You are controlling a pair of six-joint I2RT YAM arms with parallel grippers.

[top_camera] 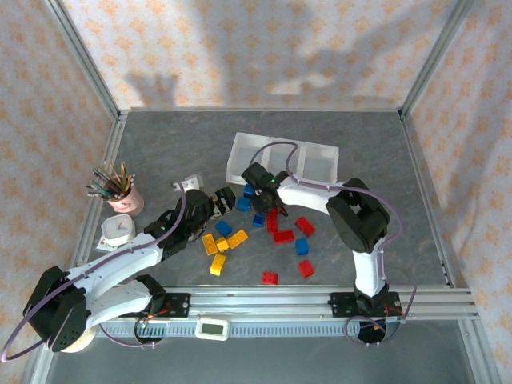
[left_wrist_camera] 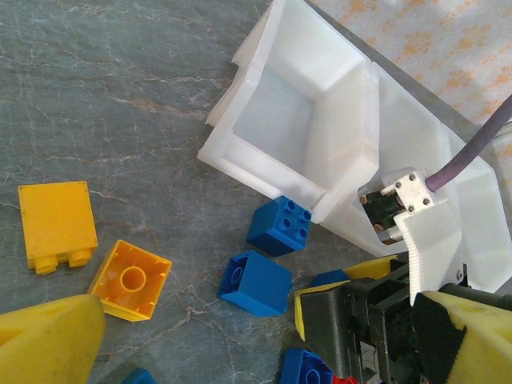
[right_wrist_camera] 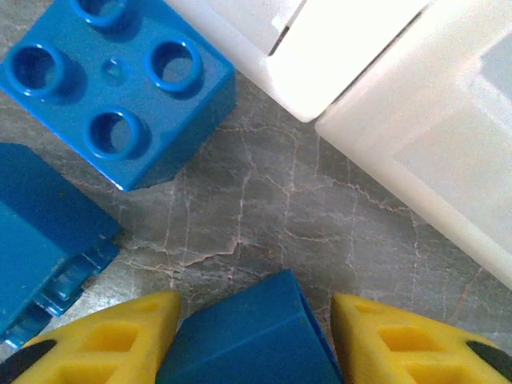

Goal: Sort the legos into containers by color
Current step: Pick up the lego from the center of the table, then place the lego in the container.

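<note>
**Right arm.** The right gripper [top_camera: 258, 182] is working at the near left corner of the white tray [top_camera: 318, 162].
- Its yellow fingers [right_wrist_camera: 104, 340] are standing narrow, closing around a blue brick [right_wrist_camera: 244, 340].
- The brick is sitting between the pads, low over the grey tabletop [right_wrist_camera: 264, 208]. Whether it is resting on the surface or lifted cannot be told.
- Just ahead, a second blue brick [right_wrist_camera: 120, 88] is lying studs up, close to the tray wall.
- A third blue brick [right_wrist_camera: 40, 240] is lying on its side to the left.

**Left arm.** The left gripper [top_camera: 222, 198] is hovering just to the left of the right gripper.
- Its fingers [left_wrist_camera: 48, 340] are standing wide and holding nothing.
- In the left wrist view, a yellow brick [left_wrist_camera: 56, 224] is lying on its side.
- Just beside it, another yellow brick [left_wrist_camera: 130, 280] is lying with its hollow side up.

**Remaining legos.** These are lying loose on the tabletop between the two arms, in front of the tray.
- A yellow group [top_camera: 216, 252] is lying on the left.
- A red group [top_camera: 280, 232] is lying in the middle.
- Two blue pieces are lying among or right beside the red ones.
- A red piece [top_camera: 270, 278] is lying nearest the arm bases.

**Other items.** A pink pencil cup [top_camera: 126, 200] and a small white clock [top_camera: 118, 230] are standing at the far left, well apart from the bricks.
</note>
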